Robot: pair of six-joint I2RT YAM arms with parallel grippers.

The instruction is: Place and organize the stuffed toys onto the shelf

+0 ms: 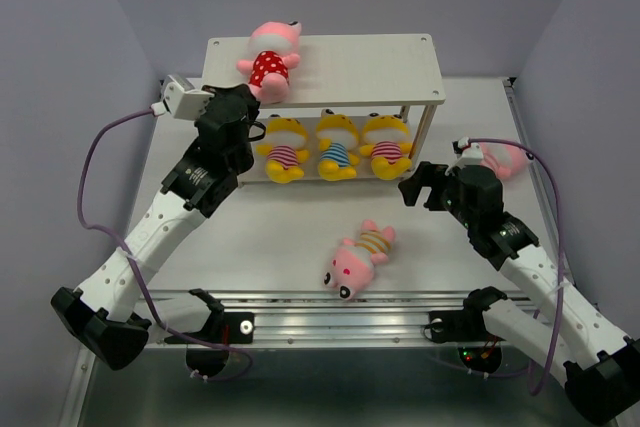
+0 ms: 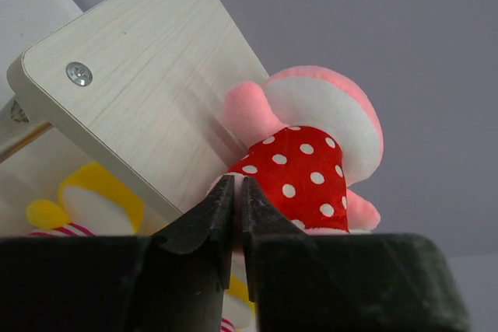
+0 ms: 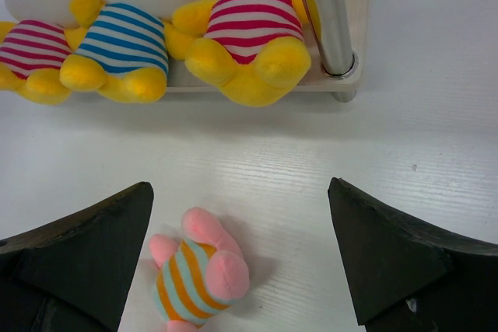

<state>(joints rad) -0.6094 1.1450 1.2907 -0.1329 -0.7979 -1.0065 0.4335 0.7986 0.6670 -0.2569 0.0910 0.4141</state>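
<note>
The shelf (image 1: 360,67) stands at the back of the table. A pink toy in a red dotted shirt (image 1: 270,62) lies on the left of its top board. My left gripper (image 1: 252,107) is at that toy's lower end; in the left wrist view the gripper (image 2: 237,184) is nearly shut in front of the dotted toy (image 2: 311,161). Three yellow toys (image 1: 283,152) (image 1: 337,150) (image 1: 388,145) sit on the lower board. A pink toy in an orange-striped shirt (image 1: 358,257) lies on the table. My right gripper (image 1: 425,187) is open and empty, above it (image 3: 198,277).
A third pink toy (image 1: 505,159) lies at the right, partly hidden behind my right arm. The shelf's front right leg (image 3: 327,13) stands just beyond my right gripper (image 3: 240,188), next to the yellow toys (image 3: 249,29). Purple walls enclose the table.
</note>
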